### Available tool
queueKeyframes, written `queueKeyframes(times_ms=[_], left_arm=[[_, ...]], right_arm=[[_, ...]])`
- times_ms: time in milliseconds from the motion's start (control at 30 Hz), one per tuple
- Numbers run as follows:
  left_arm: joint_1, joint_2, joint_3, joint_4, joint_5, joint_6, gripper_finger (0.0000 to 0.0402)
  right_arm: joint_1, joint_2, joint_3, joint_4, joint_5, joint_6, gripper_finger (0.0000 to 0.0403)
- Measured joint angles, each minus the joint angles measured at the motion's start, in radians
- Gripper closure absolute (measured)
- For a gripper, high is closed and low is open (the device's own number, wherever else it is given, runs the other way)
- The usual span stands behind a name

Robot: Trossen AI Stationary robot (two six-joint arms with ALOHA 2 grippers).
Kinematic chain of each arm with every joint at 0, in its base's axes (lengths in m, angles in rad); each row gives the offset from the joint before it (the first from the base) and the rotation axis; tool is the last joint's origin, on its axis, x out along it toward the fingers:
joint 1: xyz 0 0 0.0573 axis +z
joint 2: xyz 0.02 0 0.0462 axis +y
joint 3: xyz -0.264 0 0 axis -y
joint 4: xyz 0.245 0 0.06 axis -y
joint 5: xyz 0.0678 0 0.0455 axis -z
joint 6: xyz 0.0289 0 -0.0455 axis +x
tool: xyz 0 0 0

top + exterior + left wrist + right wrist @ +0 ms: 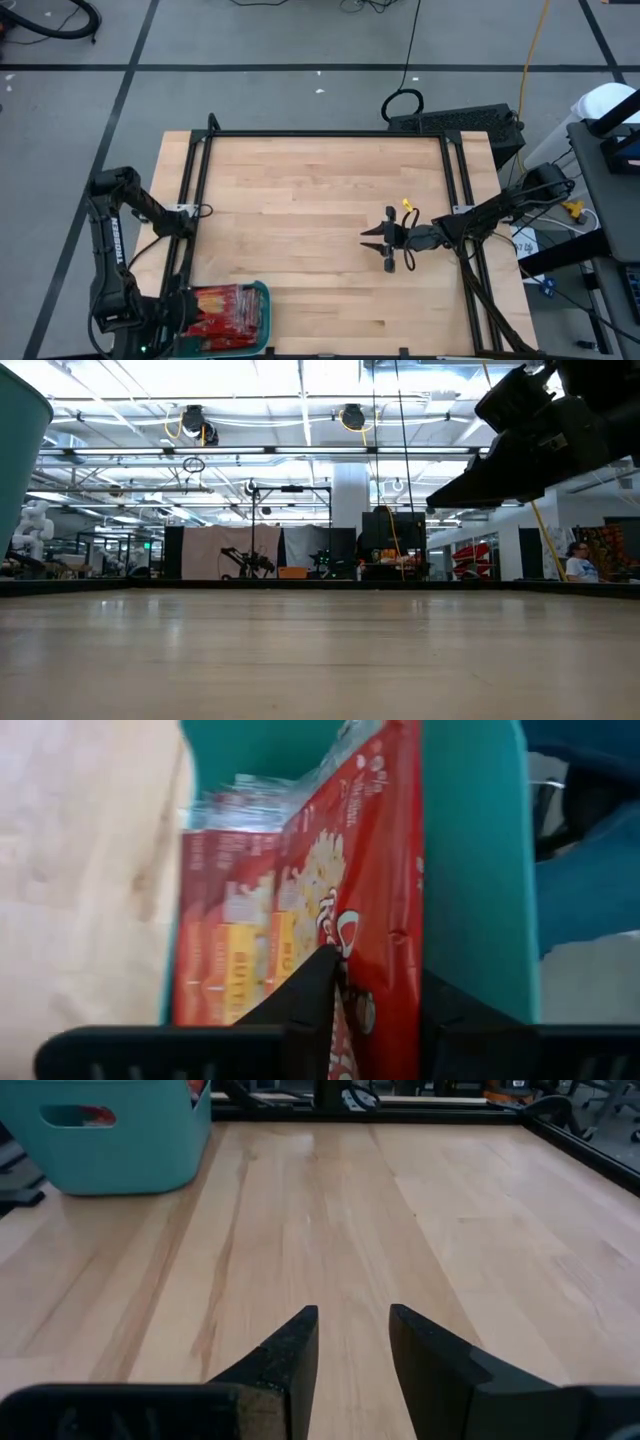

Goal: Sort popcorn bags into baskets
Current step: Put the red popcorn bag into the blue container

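High view first: the teal basket [262, 292] sits at the table's near left corner, packed with red popcorn bags [225, 312] standing on edge in a row. No bags show on the wooden table [320, 200] outside the basket, so I judge the sorting to be at or near its end.

From the left wrist view, the left gripper [375, 1005] hangs right over the basket, its fingers straddling the top edge of the last popcorn bag [385, 910], the one standing clear of the basket's teal wall [475, 870]. The gap between the fingers is narrow, and one finger appears to touch the bag; whether they pinch it or have let go I cannot tell. Slipping that bag in upright beside the row looks like the reason for the steep, close approach: the row leaves open space there.

Well away from the basket, toward the right of the table's middle, the right gripper [352, 1342] waits above bare wood, fingers parted a little with nothing between them.
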Motion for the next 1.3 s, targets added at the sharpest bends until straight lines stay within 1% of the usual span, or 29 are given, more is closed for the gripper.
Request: queueKeyframes(times_ms=[300,567,667,867,1000,1133,1300], left_arm=[[-0.010,0.004,0.000,0.112,0.007,-0.088,0.0324],[-0.010,0.031,-0.002,0.110,0.031,-0.091,0.0320],[-0.006,0.039,-0.002,0.110,0.031,-0.097,0.0302],[0.019,0.041,-0.002,0.119,0.029,-0.098,0.0229],[0.034,0.028,-0.002,0.159,0.030,-0.112,0.0192],[0.050,0.009,-0.002,0.189,0.030,-0.116,0.0174],[0.068,-0.006,-0.002,0.213,0.029,-0.121,0.0177]], right_arm=[[0.000,0.000,-0.001,0.041,-0.002,-0.020,0.0284],[0.000,0.000,-0.001,0.048,-0.002,-0.030,0.0284],[0.000,0.000,-0.001,0.048,-0.002,-0.030,0.0284],[0.000,0.000,-0.001,0.046,-0.003,-0.030,0.0284],[0.000,0.000,-0.001,0.045,-0.003,-0.030,0.0284],[0.000,0.000,-0.001,0.044,-0.003,-0.034,0.0284],[0.000,0.000,-0.001,0.044,-0.003,-0.041,0.0284]])
